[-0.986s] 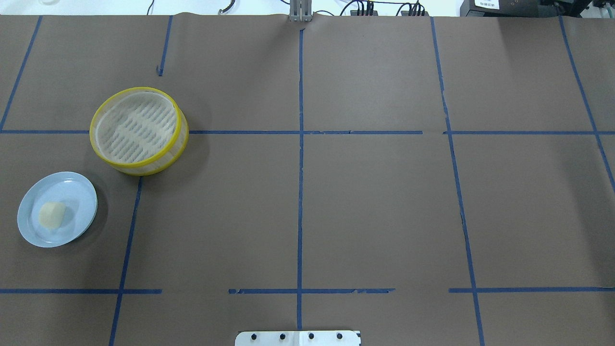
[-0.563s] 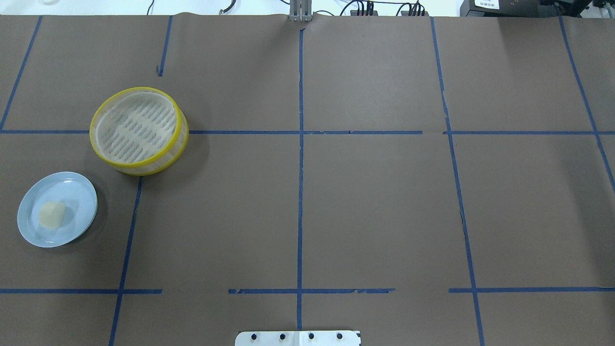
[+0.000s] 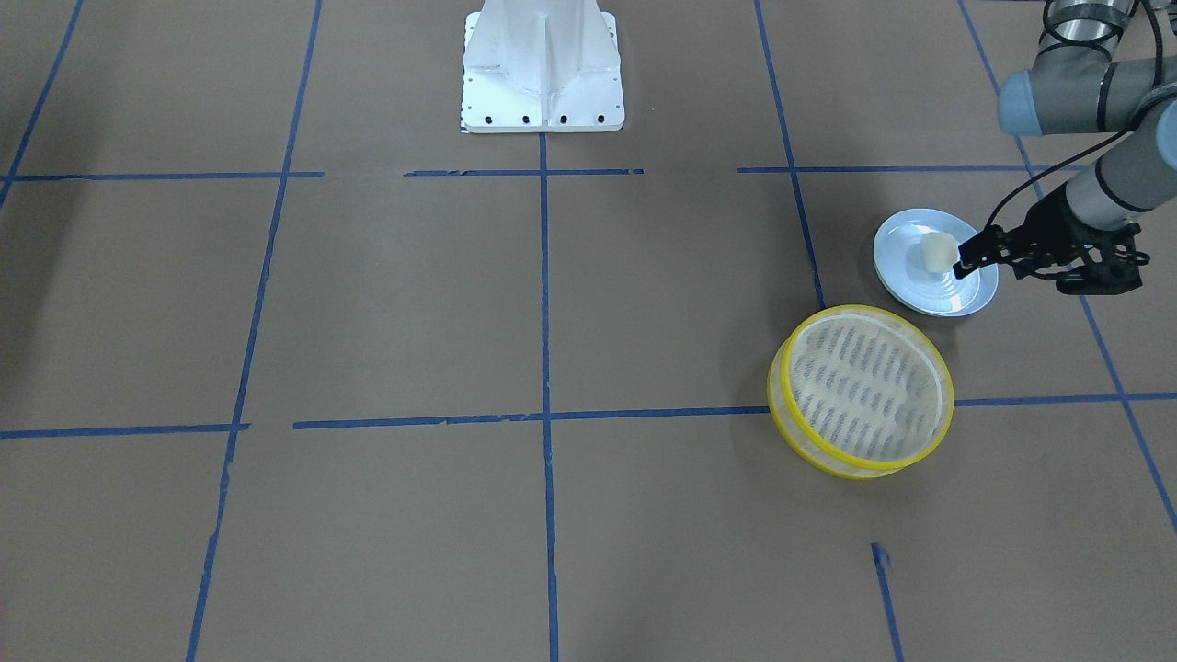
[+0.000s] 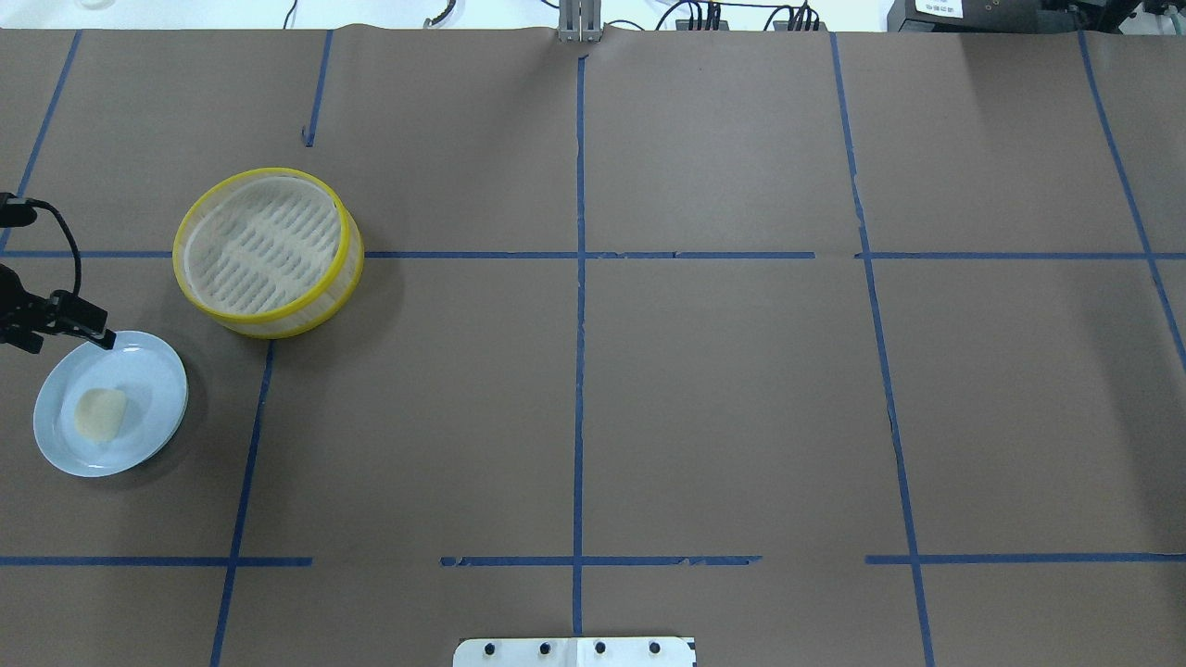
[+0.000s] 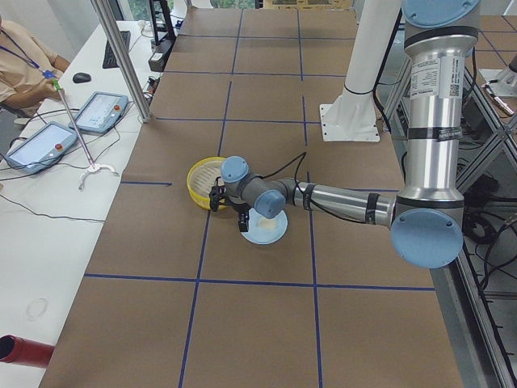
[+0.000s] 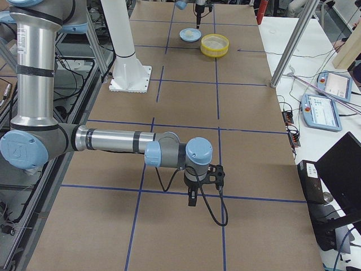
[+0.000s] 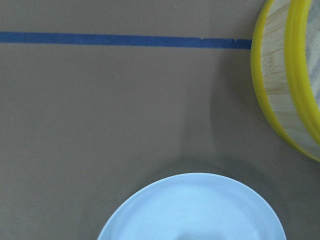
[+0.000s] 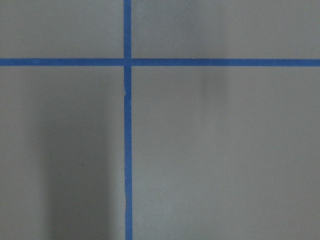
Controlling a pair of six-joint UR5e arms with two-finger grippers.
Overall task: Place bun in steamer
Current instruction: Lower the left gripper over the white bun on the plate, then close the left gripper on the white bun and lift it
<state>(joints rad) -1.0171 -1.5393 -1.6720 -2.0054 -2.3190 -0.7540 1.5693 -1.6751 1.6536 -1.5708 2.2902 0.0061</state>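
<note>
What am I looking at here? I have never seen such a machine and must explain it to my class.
A robot with two jointed arms, each ending in a two-finger gripper, works at a table covered in brown paper and blue tape. Two pictures look down from above, behind and facing the robot; two look along the table from its ends; two come from wrist cameras. On the table stand an empty yellow-rimmed steamer and a light blue plate with a bun on it. The left gripper hangs by the plate's edge; the right gripper hangs far off, over the paper. Neither holds anything.
</note>
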